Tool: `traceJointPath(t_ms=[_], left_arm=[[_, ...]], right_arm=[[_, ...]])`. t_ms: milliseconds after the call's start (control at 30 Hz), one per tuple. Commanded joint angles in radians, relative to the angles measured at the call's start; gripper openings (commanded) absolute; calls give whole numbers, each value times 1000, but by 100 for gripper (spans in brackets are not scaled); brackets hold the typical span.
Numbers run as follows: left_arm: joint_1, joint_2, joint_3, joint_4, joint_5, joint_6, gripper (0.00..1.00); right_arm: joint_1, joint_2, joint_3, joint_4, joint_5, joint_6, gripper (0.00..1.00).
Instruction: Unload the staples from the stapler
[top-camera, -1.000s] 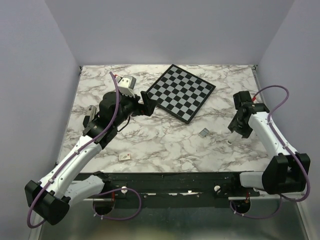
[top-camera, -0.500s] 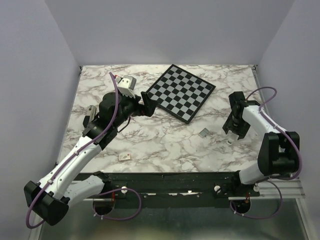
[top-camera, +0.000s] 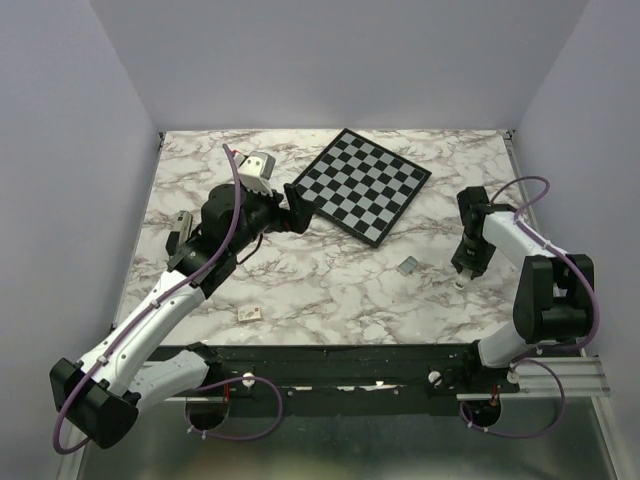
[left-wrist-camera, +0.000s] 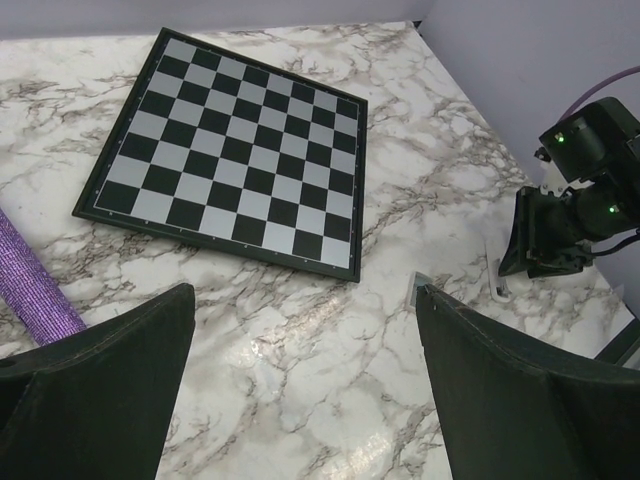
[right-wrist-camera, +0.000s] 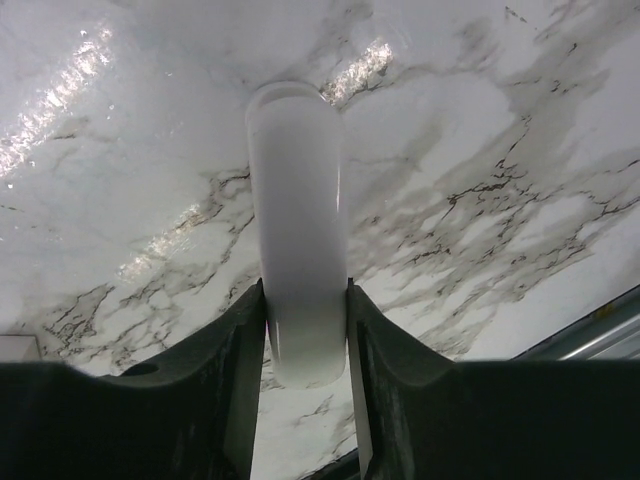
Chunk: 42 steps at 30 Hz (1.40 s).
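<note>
top view: a marble bench (top-camera: 330, 290) carries a chessboard (top-camera: 366, 186) lying askew at its far middle. the left hand (top-camera: 296, 206) hovers at the board's near-left corner. a slim dark-and-silver shape shows only in part, at the bench's left side just beside the left arm; the rest is hidden by the arm. the right hand (top-camera: 464, 268) points down at the bench's right side, with its tips at the white stapler (top-camera: 460, 284). a small grey block (top-camera: 407, 265) lies on the marble just left of the stapler. a small pale tile (top-camera: 250, 313) lies near the front edge.

left wrist view: the left hand's two fingers (left-wrist-camera: 110, 380) stand spread wide with nothing between them, over bare marble. the chessboard lies beyond. a purple cylinder (left-wrist-camera: 35, 285) runs in from the left edge, near the board's corner. the right hand appears at far right, the white stapler at its tips.

right wrist view: the right hand's fingers (right-wrist-camera: 230, 400) are closed against both sides of the white stapler. the stapler is a smooth rounded bar reaching out past the tips over the marble. whether it rests on the bench or is lifted cannot be told.
</note>
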Motion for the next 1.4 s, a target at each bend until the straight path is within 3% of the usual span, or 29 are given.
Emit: traceJointPath(t_ms=[0, 67, 100, 267, 400, 533, 633, 733, 800, 1000, 1367], left_arm=[[-4, 22, 18, -27, -17, 2, 96], [-6, 30, 21, -33, -2, -4, 95], [-6, 33, 21, -34, 3, -2, 94], [-6, 57, 30, -63, 3, -27, 89], [-6, 82, 56, -128, 3, -61, 85], [-6, 117, 73, -109, 60, -116, 81], [-7, 166, 96, -86, 106, -169, 78], [-13, 220, 123, -47, 164, -211, 74], [-21, 241, 134, -7, 207, -232, 72], [-42, 298, 136, 102, 299, -311, 69], [-96, 378, 139, 219, 341, -400, 65]], right_arm=[[-9, -3, -34, 58, 23, -22, 37], [-9, -16, -42, 82, 9, -42, 32], [-9, -34, -47, 95, 0, -53, 23], [-8, -114, -38, 113, -38, -137, 1], [-2, -216, 24, 101, -150, -192, 1], [44, -325, 70, 145, -453, -242, 1], [100, -399, 61, 248, -686, -220, 1], [190, -456, 39, 381, -790, -154, 1], [265, -483, 35, 455, -796, -119, 1], [317, -540, -45, 639, -876, -25, 1], [333, -586, -85, 692, -847, 2, 1]])
